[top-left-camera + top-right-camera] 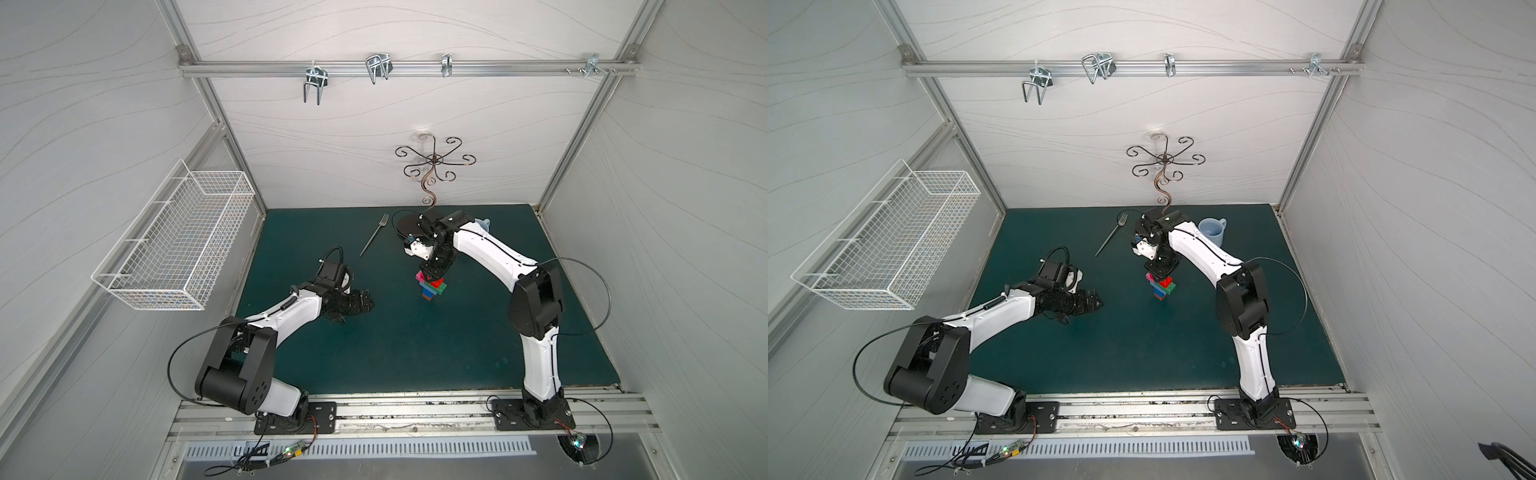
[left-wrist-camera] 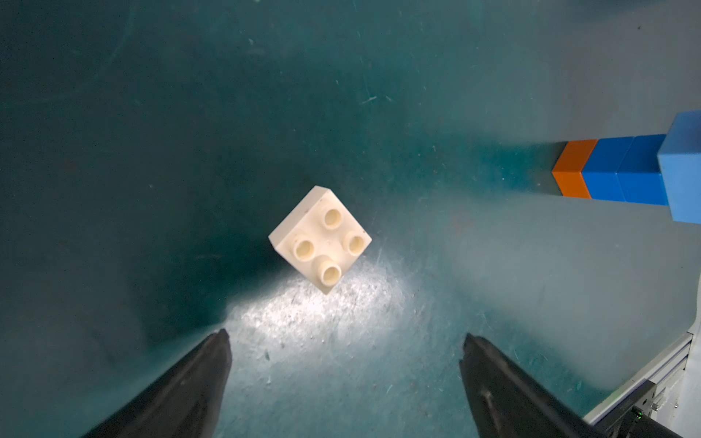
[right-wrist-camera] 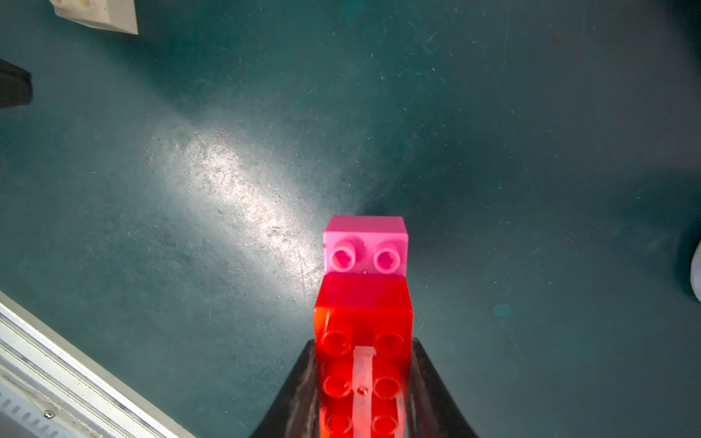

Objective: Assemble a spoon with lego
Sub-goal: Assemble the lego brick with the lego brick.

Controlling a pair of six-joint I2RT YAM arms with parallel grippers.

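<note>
Top views: spoon (image 1: 432, 287) stands upright near the middle of the mat (image 1: 374, 353), orange-and-blue stem (image 2: 607, 170) down, head up; right gripper (image 1: 432, 272) reaches it from above.
Right wrist view: jaws clamped on the two long flanks of the red brick (image 3: 362, 322); pink brick (image 3: 365, 242) sits a level lower, two studs bare.

Left gripper (image 1: 370, 303) at about 9 o'clock of the spoon, apart from it; jaws spread wide, nothing between them.
Left wrist view: cream brick (image 2: 320, 239) lies loose on the mat, studs up, ahead of the fingertips (image 2: 220, 341) and touching neither; cannot pick it out in the top views.

Judged step: left arm fetches the cream brick, the only loose piece in sight, for the head.

Notes for doing it well:
- brick sits cornerwise to the jaw line; roll the wrist until the pads face two flat sides; a corner grip would likely spin it
- centre the brick between the jaws before descending; close on the walls below the studs, underside left free for seating
- press straight down along the stud axis; right grip should not slacken; the narrow stem looks tippy under side load
- fork (image 1: 374, 235) between 10 and 11 o'clock of the spoon, off the likely path
</note>
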